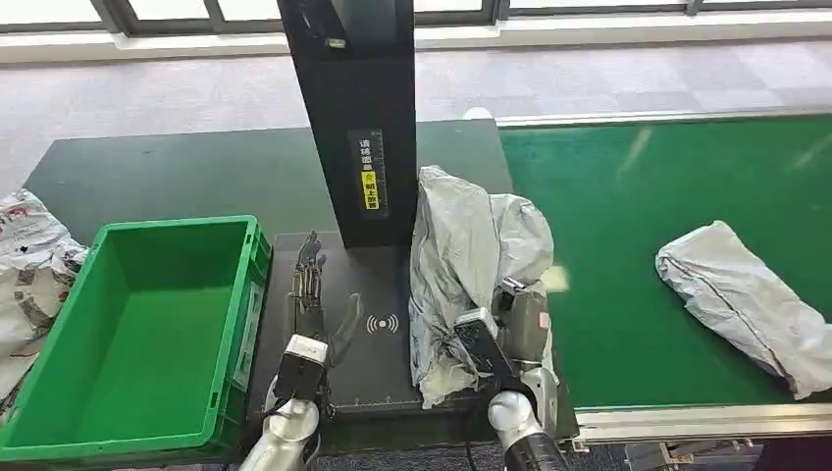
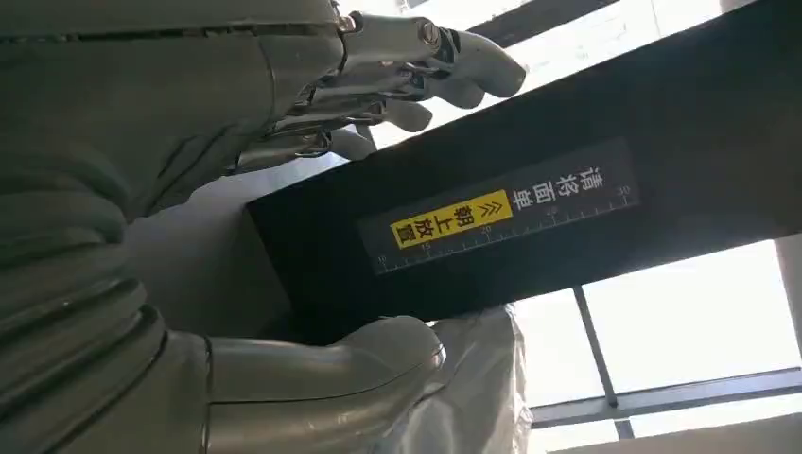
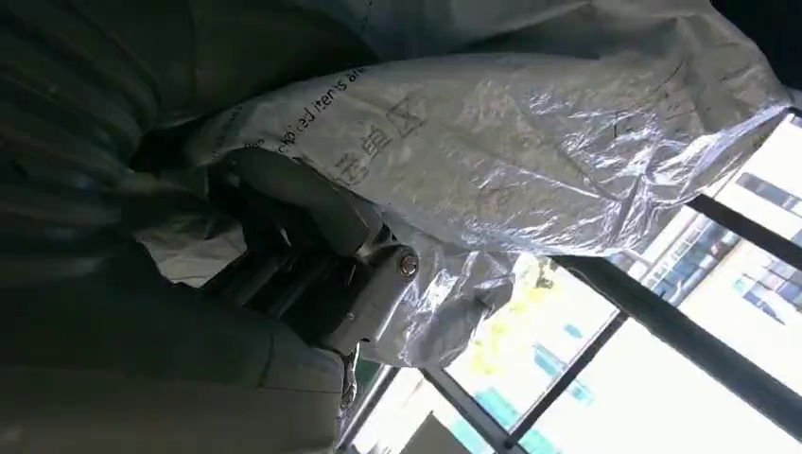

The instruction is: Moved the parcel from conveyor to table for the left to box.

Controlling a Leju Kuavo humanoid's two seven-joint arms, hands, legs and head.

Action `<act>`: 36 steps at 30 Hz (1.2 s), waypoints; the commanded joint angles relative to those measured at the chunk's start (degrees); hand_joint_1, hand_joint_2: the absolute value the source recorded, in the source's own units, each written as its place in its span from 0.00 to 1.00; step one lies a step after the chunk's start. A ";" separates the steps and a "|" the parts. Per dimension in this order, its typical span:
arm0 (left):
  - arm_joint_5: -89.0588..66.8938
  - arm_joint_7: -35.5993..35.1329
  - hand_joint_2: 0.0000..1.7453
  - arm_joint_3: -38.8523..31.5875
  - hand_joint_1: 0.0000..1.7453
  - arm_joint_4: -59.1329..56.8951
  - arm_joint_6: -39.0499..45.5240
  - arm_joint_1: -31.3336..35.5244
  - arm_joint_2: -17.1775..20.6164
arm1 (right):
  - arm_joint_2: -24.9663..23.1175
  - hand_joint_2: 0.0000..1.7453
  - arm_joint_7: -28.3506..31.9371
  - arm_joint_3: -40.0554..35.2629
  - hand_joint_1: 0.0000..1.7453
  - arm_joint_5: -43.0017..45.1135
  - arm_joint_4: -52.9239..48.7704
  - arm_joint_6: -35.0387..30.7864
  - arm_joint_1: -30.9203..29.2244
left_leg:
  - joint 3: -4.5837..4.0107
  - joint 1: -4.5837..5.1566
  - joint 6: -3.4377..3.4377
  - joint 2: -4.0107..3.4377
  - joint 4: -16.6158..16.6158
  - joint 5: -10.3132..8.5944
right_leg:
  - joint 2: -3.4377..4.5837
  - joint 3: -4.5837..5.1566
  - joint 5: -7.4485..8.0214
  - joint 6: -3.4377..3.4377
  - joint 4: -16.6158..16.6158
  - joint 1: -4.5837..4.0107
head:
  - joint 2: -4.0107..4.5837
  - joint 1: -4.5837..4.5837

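Observation:
A grey plastic parcel is held up over the dark scanner plate, right of the black post. My right hand grips its lower right side; in the right wrist view the fingers dig into the crinkled plastic. My left hand lies flat and open on the plate, left of the parcel, holding nothing. The left wrist view has its fingers spread before the post's yellow label, with the parcel's edge beyond the thumb. A green box sits to the left.
A second grey parcel lies on the green conveyor belt at the right. White printed bags are piled at the far left beside the box. The dark table stretches behind the box.

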State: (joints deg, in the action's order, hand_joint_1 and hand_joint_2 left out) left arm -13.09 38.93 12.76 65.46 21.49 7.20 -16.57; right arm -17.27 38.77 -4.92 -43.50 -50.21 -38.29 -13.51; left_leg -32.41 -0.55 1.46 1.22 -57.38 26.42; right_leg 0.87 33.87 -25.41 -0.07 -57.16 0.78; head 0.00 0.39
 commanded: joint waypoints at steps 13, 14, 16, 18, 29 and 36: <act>1.33 1.07 1.00 -1.96 0.00 -1.96 0.17 0.46 -2.41 | 2.74 1.00 1.23 -16.79 1.00 6.62 5.88 17.83 -4.08 | 0.03 0.00 -0.06 -0.14 0.01 0.01 | 0.03 -0.02 0.02 -0.01 0.05 -0.02 | 0.00 0.02; 1.35 1.07 1.00 -2.07 0.00 -1.83 0.12 0.34 -2.41 | 2.53 1.00 1.23 -16.78 1.00 6.20 6.45 18.02 -4.52 | 0.06 0.02 -0.08 -0.17 0.03 0.00 | 0.02 -0.04 0.02 0.00 0.06 0.00 | 0.00 0.00; 1.16 1.07 1.00 -2.23 0.00 -1.70 -0.06 0.25 -2.51 | 2.26 1.00 1.23 -16.37 1.00 5.51 7.53 18.13 -4.95 | 0.07 0.00 -0.08 -0.20 0.04 -0.01 | 0.01 -0.05 0.04 0.01 0.09 -0.03 | 0.00 0.02; 1.06 1.07 1.00 -2.30 0.00 -1.63 -0.04 0.23 -2.55 | 2.06 1.00 1.23 -15.86 0.75 5.27 7.80 17.73 -5.02 | 0.06 0.00 -0.07 -0.17 0.05 -0.01 | -0.01 -0.06 0.03 0.01 0.10 -0.03 | 0.00 0.02; 0.58 1.07 1.00 -2.51 0.00 -1.74 -0.26 0.16 -2.80 | 1.46 0.00 1.23 -12.59 0.00 4.79 7.05 17.91 -4.56 | 0.06 0.01 -0.08 -0.12 0.03 0.01 | -0.05 -0.07 0.01 0.00 0.08 -0.02 | 0.00 0.02; 0.18 1.07 1.00 -2.84 0.00 -2.73 -0.92 0.90 -2.99 | 2.13 0.00 1.23 -12.95 0.00 7.15 -1.25 17.82 -1.51 | 0.03 0.00 -0.07 -0.06 0.02 0.00 | -0.11 -0.05 0.00 0.01 0.07 -0.03 | 0.00 0.02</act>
State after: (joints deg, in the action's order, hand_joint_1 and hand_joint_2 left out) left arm -12.61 38.93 12.74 65.53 21.03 7.21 -16.55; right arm -16.68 40.09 -18.32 -38.84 -46.58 -20.22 -15.94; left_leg -32.40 -0.55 1.46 1.16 -57.38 26.42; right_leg 0.93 33.90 -25.40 -0.06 -57.15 0.78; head 0.00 0.42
